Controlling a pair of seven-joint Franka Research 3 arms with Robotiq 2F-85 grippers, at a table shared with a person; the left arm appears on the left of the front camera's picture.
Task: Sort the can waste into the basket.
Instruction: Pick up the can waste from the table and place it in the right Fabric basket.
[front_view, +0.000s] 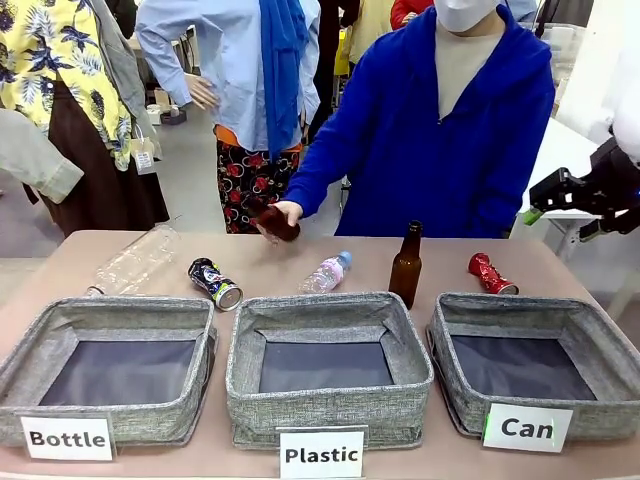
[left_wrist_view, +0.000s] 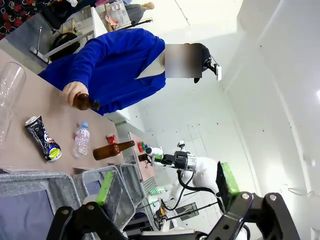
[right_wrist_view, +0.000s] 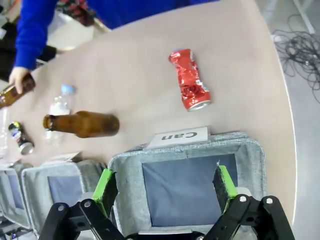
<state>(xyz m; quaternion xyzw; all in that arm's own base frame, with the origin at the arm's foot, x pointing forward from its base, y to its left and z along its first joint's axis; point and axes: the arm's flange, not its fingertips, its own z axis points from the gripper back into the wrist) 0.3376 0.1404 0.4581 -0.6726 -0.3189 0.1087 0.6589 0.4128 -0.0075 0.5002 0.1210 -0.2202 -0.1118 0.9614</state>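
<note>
Front view: red can (front_view: 491, 273) lies just behind the Can basket (front_view: 600, 330) — empty; dark can (front_view: 215, 283) well apart, far left; left wrist view: left gripper (left_wrist_view: 166, 182) spread, holding nothing; right wrist view: right gripper (right_wrist_view: 165, 182) spread above that basket — red can just beyond, long axis pointing away from it; this gripper is the nearer.

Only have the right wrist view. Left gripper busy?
Observer: No, the left gripper is open and empty.
Operator: What lies beyond the dark blue-black drink can, toward the robot's left?
Observer: A large clear plastic bottle, on its side behind the grey woven basket signed "Bottle".
Operator: Sign on the grey woven middle basket?
Observer: Its white sign reads "Plastic".
</note>
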